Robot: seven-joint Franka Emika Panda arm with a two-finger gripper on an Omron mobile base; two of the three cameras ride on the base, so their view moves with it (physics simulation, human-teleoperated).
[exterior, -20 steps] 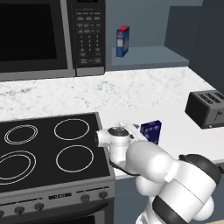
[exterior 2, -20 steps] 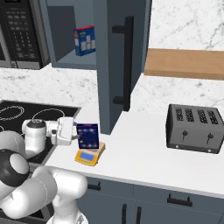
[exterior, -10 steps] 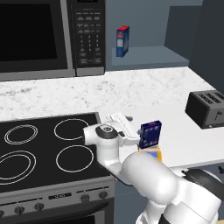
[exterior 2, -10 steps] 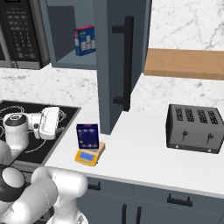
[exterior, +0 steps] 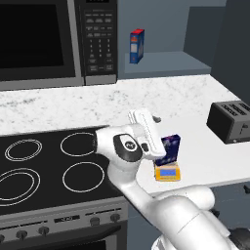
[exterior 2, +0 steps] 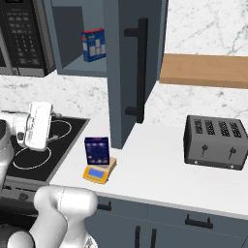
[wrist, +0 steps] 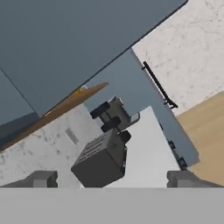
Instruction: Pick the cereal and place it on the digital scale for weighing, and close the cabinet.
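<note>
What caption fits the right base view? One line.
Cereal stands on digital scale; cabinet door open, toaster at right.

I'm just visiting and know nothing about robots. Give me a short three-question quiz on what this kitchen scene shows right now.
1. True or false: the cereal stands on the digital scale.
2. The cabinet door is: A) open B) closed
3. Fill in: on the counter right of the scale sits a black ______.

Key:
1. True. The navy box is upright on the scale, and the gripper is open and holds nothing.
2. A. The door swings out over the counter, and a blue box shows on the shelf inside.
3. Toaster.
</note>
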